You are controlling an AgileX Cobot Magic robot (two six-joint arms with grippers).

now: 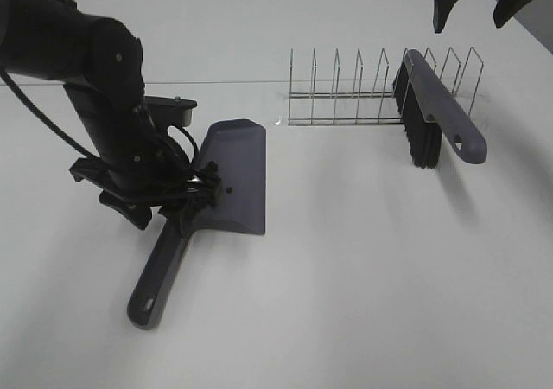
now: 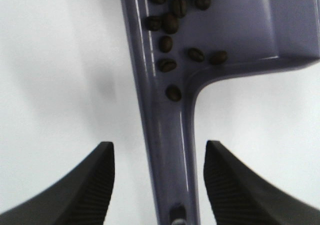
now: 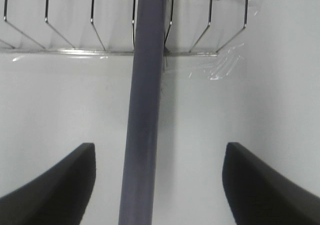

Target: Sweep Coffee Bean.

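Note:
A grey-purple dustpan [image 1: 239, 175] lies flat on the white table, its handle [image 1: 159, 277] pointing toward the front edge. In the left wrist view several coffee beans [image 2: 171, 23] rest in the pan [image 2: 245, 30] near where the handle joins. My left gripper [image 2: 159, 152] is open just above that handle, one finger on each side and neither touching it; in the high view it [image 1: 177, 206] sits over the handle's root. The brush [image 1: 442, 111] leans in the wire rack. High above it my right gripper [image 1: 473, 9] hangs open, and its wrist view shows the brush handle [image 3: 147, 85] between the fingers.
The wire rack [image 1: 346, 91] stands at the back centre, with the brush's black bristles [image 1: 418, 134] hanging over its right end. The rack's bars [image 3: 75, 50] run across the right wrist view. White table [image 1: 363, 277] stretches toward the front right.

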